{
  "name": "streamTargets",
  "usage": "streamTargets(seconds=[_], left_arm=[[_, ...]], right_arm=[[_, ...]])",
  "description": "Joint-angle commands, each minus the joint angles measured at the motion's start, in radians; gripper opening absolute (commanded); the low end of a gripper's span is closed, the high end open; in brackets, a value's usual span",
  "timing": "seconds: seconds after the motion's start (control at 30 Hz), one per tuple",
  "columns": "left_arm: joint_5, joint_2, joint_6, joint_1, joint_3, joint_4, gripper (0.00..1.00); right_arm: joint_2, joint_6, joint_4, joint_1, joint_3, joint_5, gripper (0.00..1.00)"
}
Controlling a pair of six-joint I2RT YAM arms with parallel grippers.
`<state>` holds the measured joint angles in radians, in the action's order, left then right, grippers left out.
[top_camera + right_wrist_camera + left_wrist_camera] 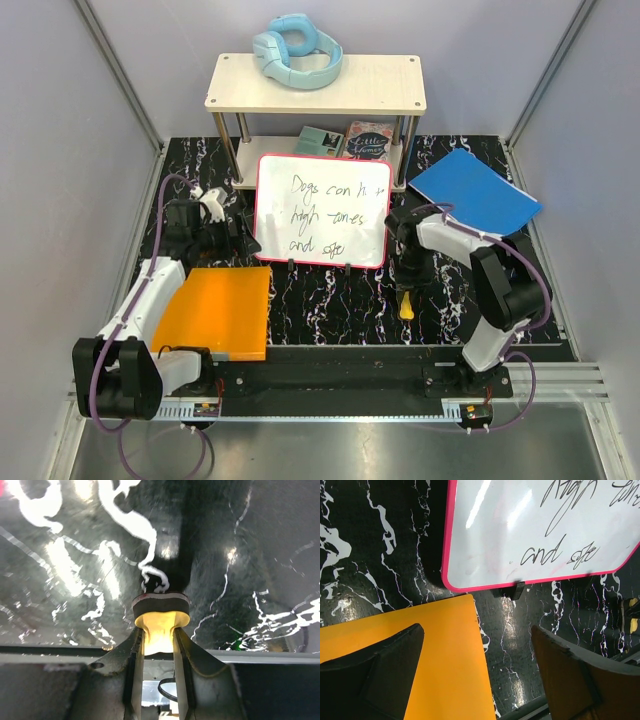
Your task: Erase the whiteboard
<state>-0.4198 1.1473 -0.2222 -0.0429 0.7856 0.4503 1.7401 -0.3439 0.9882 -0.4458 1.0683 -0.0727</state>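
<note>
A whiteboard [322, 210] with a red-pink rim is seen near the middle of a black marbled mat [340, 310], propped on small dark feet; three lines of dark handwriting are carried on it. At 8 o'clock from the board an orange sheet [215, 312] is laid flat, and at 2 o'clock a blue sheet [473, 193] is laid at an angle. A pale two-tier shelf [390, 90] is placed at 12 o'clock, with light-blue headphones [297, 52] on top and two books [345, 141] beneath. The left gripper [228, 235] is found at 9 o'clock of the board. The right gripper [407, 290] is pointed downward at 4 o'clock, with a small yellow object [407, 306] at its tip.
</note>
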Motion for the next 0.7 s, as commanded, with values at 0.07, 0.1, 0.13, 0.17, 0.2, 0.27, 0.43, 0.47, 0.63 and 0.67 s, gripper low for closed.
streamTargets(seconds=[0.07, 0.1, 0.13, 0.17, 0.2, 0.27, 0.43, 0.47, 0.63, 0.67], left_arm=[[-0.030, 0.023, -0.012, 0.000, 0.093, -0.096, 0.79], [-0.033, 0.050, -0.020, 0.000, 0.107, -0.107, 0.76], [-0.031, 0.067, -0.022, 0.000, 0.122, -0.114, 0.70], [-0.031, 0.086, -0.022, 0.001, 0.162, -0.125, 0.69], [-0.028, 0.130, -0.022, 0.001, 0.187, -0.124, 0.69], [-0.025, 0.175, -0.023, 0.008, 0.255, -0.125, 0.68], [-0.099, 0.310, -0.078, 0.037, 0.319, -0.258, 0.69], [-0.131, 0.325, -0.085, 0.041, 0.320, -0.322, 0.66], [-0.214, 0.413, -0.100, 0.041, 0.316, -0.476, 0.70], [-0.250, 0.426, -0.101, 0.063, 0.313, -0.520, 0.71]], right_arm=[[-0.143, 0.002, -0.002, 0.007, 0.039, -0.022, 0.00], [-0.163, 0.003, -0.003, 0.006, 0.050, -0.025, 0.00], [-0.172, 0.003, -0.003, 0.007, 0.062, -0.024, 0.00], [-0.180, 0.005, -0.003, 0.007, 0.090, -0.024, 0.00], [-0.189, 0.009, -0.008, 0.007, 0.103, -0.029, 0.00], [-0.197, 0.006, -0.029, 0.006, 0.153, -0.019, 0.00], [-0.186, 0.013, -0.152, 0.007, 0.267, -0.033, 0.00], [-0.180, 0.011, -0.181, 0.006, 0.281, -0.051, 0.00], [-0.091, 0.026, -0.282, 0.006, 0.399, -0.082, 0.00], [-0.076, 0.032, -0.295, 0.004, 0.412, -0.091, 0.00]])
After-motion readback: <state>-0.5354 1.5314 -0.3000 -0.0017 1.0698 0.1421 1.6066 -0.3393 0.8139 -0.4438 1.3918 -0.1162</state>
